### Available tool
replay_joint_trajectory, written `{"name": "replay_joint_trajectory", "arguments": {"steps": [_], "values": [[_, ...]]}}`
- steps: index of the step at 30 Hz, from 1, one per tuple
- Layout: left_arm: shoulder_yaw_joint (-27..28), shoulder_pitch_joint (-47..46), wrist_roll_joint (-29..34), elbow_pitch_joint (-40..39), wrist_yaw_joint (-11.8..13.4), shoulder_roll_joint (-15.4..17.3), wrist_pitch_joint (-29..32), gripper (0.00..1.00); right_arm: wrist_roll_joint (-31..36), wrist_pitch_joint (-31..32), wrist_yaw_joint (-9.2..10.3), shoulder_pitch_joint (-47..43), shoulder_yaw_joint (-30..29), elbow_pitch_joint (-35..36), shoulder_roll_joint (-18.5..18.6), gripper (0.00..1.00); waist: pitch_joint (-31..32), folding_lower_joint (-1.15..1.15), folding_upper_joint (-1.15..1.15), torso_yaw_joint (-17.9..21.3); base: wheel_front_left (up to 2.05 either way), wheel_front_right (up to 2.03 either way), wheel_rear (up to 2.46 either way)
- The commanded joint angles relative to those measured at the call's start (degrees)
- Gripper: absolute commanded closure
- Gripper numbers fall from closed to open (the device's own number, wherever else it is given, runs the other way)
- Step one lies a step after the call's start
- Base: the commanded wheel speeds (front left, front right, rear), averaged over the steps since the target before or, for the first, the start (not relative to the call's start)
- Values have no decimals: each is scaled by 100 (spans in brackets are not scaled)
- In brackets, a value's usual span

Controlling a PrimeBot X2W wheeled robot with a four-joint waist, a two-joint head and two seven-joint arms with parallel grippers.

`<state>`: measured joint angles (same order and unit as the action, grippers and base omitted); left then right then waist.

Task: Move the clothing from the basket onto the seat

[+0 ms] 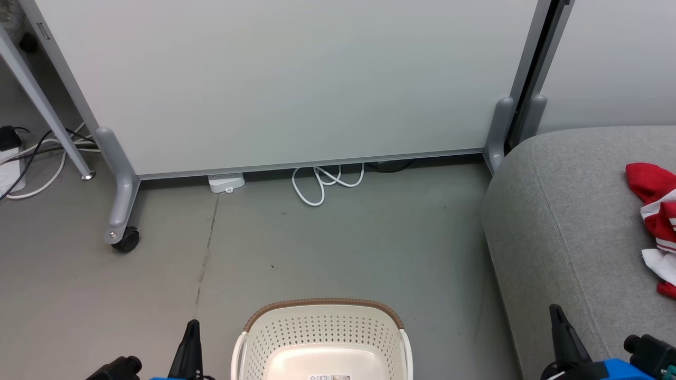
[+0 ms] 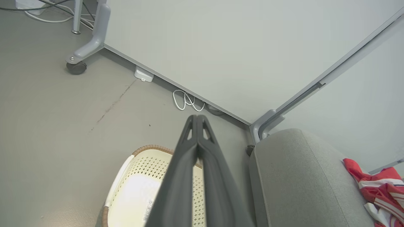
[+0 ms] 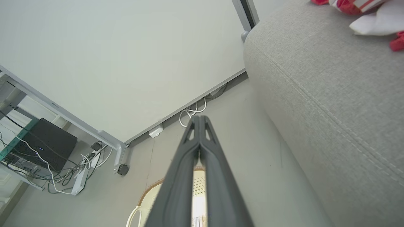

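Note:
The cream perforated basket (image 1: 322, 304) stands on the floor at the bottom centre, and the part of its bottom that I can see holds no clothing. The grey seat (image 1: 560, 221) fills the right side. Red and white clothing (image 1: 655, 211) lies crumpled on it at the far right edge. My left gripper (image 1: 191, 338) hangs left of the basket, and the left wrist view shows this gripper (image 2: 197, 119) shut and empty above the basket (image 2: 151, 147). My right gripper (image 1: 557, 319) hovers by the seat's front corner, and the right wrist view shows it (image 3: 199, 119) shut and empty, with the clothing (image 3: 356, 6) far off.
A white partition panel (image 1: 296, 79) on grey feet with a caster (image 1: 127, 240) stands behind the basket. A white cable loop (image 1: 322, 182) and a small white box (image 1: 226, 183) lie at its base. More cables (image 1: 31, 158) trail at the far left. Bare grey floor (image 1: 343, 248) separates basket and panel.

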<state>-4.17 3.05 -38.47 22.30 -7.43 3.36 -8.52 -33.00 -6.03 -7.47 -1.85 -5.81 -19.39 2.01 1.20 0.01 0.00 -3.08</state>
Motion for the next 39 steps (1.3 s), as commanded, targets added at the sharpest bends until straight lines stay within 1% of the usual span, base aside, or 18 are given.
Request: {"name": "replay_joint_trajectory", "arguments": {"steps": [1, 19, 39], "values": [[66, -224, -200, -117, -2, 34, 43, 100, -224, 48, -2, 200, -9, 109, 38, 100, -2, 0, 0, 4, 0, 0, 0], [297, -423, -1573, -312, -3, 42, 395, 100, -1702, 360, -2, 372, -27, 230, 57, 100, -27, 0, 0, 60, 0, 0, 0], [516, -598, -2822, -488, -5, 39, 734, 100, -3062, 651, -3, 531, -44, 340, 75, 100, -55, -1, 0, 122, 0, 0, 0]]}}
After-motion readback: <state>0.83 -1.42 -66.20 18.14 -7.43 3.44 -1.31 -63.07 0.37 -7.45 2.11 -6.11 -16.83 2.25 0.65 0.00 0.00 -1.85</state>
